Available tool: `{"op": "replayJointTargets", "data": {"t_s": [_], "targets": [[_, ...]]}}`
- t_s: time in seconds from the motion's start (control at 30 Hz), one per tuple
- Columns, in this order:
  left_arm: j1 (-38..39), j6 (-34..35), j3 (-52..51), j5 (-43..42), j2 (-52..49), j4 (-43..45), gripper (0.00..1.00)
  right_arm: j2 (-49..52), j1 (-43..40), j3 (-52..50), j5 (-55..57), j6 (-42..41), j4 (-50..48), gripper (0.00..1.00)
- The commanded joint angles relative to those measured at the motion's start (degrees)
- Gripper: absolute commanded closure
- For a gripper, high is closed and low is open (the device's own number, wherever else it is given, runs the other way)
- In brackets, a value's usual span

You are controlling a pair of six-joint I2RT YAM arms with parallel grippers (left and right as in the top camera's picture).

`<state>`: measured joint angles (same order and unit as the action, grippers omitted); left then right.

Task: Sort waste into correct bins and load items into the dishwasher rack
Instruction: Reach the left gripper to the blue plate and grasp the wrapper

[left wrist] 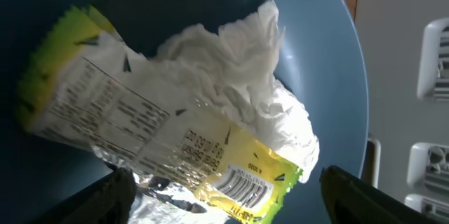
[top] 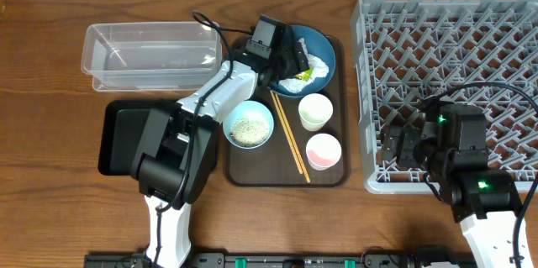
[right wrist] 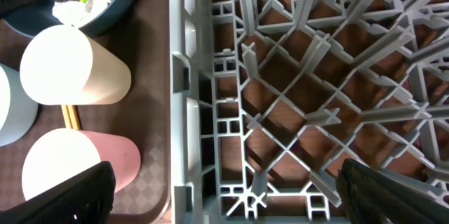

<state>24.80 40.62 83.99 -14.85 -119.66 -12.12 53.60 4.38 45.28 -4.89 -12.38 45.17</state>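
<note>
A dark blue plate (top: 324, 54) on the brown tray holds a yellow-green wrapper (top: 308, 72) and a crumpled white napkin (top: 293, 86). My left gripper (top: 292, 56) is open just above them. In the left wrist view its fingers (left wrist: 224, 206) straddle the wrapper (left wrist: 175, 147), with the napkin (left wrist: 231, 76) behind it on the plate (left wrist: 323, 62). A pale blue bowl (top: 250, 125) holds rice scraps. Chopsticks (top: 290, 138), a pale cup (top: 315, 111) and a pink cup (top: 324, 150) lie beside it. My right gripper (top: 403, 144) is open and empty over the grey rack's (top: 454, 58) left front edge (right wrist: 231, 196).
The brown serving tray (top: 282, 176) sits mid-table. A clear tub (top: 151, 54) stands at the back left and a black tray (top: 118, 138) in front of it, partly under my left arm. The right wrist view shows both cups (right wrist: 70, 66) (right wrist: 77, 164) close to the rack wall (right wrist: 186, 97).
</note>
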Motion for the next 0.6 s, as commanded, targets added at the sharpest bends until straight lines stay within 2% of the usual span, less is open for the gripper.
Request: {"op": "replayJointTargets", "data": {"t_s": [0.0, 0.17, 0.43, 0.57], "targets": [[0.4, 1.3, 1.2, 2.9, -0.7, 0.1, 0.13, -0.3, 0.1, 1.4, 0.6, 0.7, 0.0, 0.01], [1.4, 1.3, 1.2, 6.3, -1.1, 0.2, 0.14, -0.3, 0.1, 1.4, 0.5, 0.7, 0.1, 0.01], [2.6, 1.3, 1.2, 6.6, -3.5, 2.0, 0.15, -0.3, 0.1, 1.4, 0.5, 0.7, 0.3, 0.01], [2.6, 1.3, 1.2, 6.6, -4.2, 2.0, 0.21, -0.3, 0.1, 1.4, 0.5, 0.7, 0.8, 0.01]]}}
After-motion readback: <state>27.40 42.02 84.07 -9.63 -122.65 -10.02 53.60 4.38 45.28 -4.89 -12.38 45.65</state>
